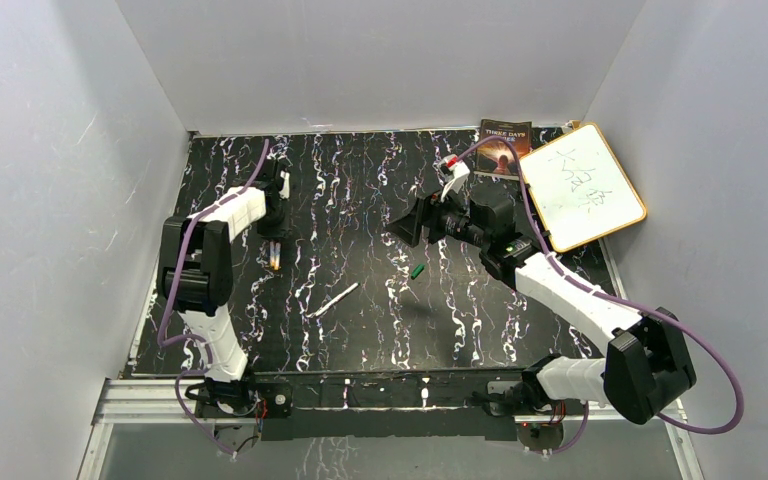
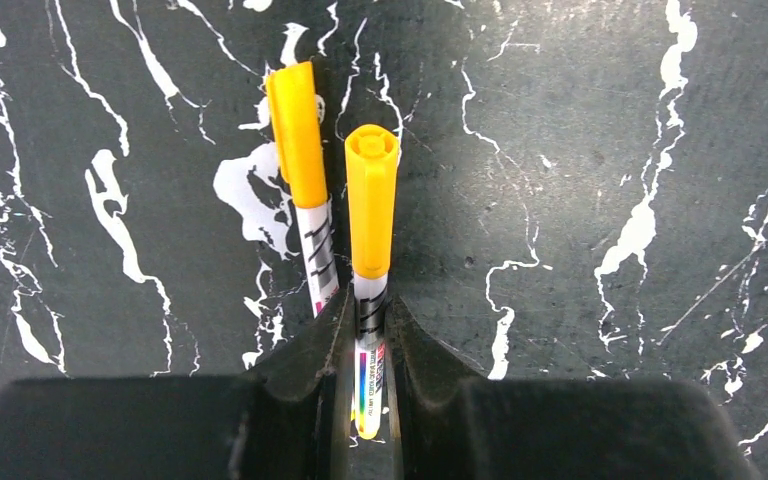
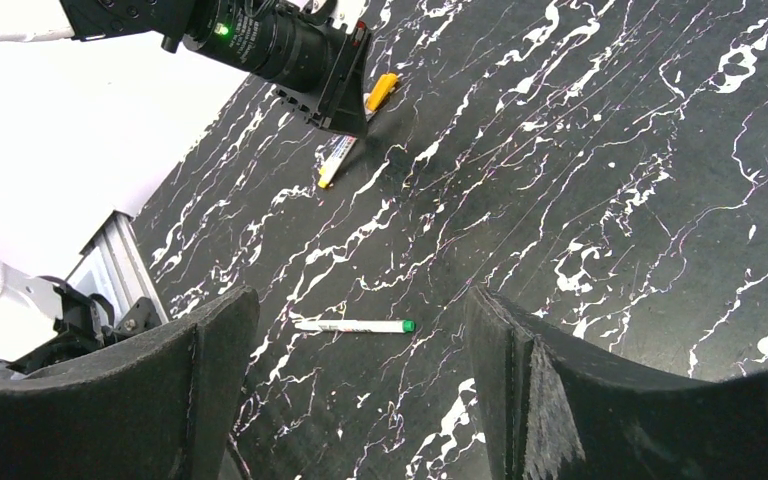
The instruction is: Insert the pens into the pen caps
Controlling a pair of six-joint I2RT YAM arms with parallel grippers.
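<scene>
While one yellow-capped pen (image 2: 372, 190) is clamped by the left hand (image 2: 368, 303), a second capped pen (image 2: 300, 170) is seen at its nine o'clock; a green cap (image 1: 417, 270) is seen at two o'clock from the bare pen (image 1: 338, 298); the right hand (image 3: 360, 296) is splayed.

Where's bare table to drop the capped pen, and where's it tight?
Free: the far strip between left gripper and right gripper; the near band between the loose pen and the base rail. Crowded: the other capped pen beside the held pen; green cap near the right gripper; book and whiteboard far right.
</scene>
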